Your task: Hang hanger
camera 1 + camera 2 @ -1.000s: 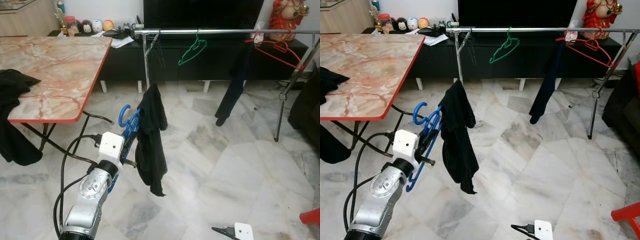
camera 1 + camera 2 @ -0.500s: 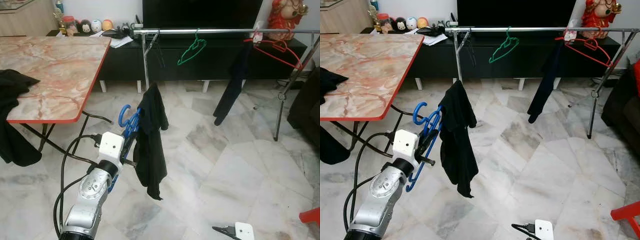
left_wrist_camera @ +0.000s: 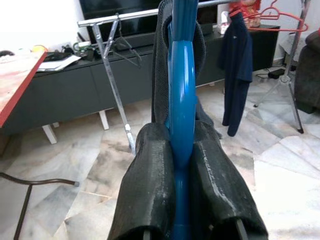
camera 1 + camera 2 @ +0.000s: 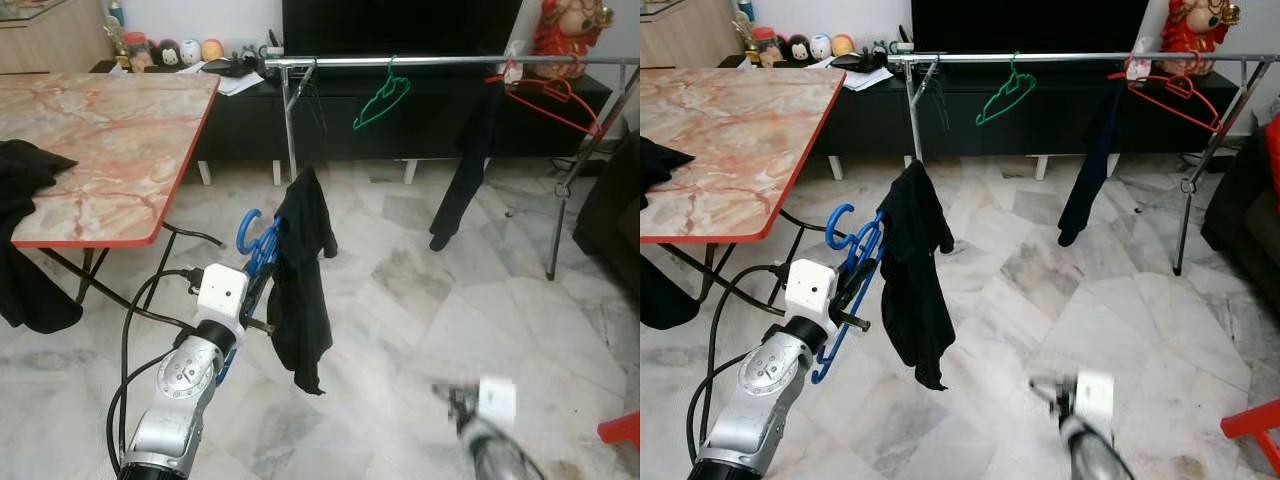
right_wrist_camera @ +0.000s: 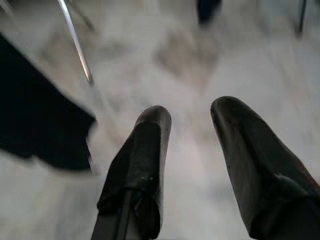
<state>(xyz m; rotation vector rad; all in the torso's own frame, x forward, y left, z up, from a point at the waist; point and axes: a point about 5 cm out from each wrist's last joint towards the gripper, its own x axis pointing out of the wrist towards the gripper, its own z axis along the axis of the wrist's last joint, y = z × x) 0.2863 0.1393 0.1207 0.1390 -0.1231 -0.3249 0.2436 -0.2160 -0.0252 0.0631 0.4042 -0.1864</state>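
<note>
My left gripper is shut on a blue hanger, held up over the floor with a black garment draped on it. In the left wrist view the fingers clamp the blue hanger between them. A silver clothes rail runs across the back, well beyond the hanger. On it hang a green hanger, a red hanger and a dark navy garment. My right gripper is low at the right, blurred by motion. It is open with nothing between its fingers.
A marble-topped table with a red edge stands at the left with black cloth over its corner. A black TV console lies behind the rail. A dark sofa and a red object sit at the right.
My right arm has lifted from the bottom edge and now shows higher and blurred. The left arm, hanger and garment have stayed in place.
</note>
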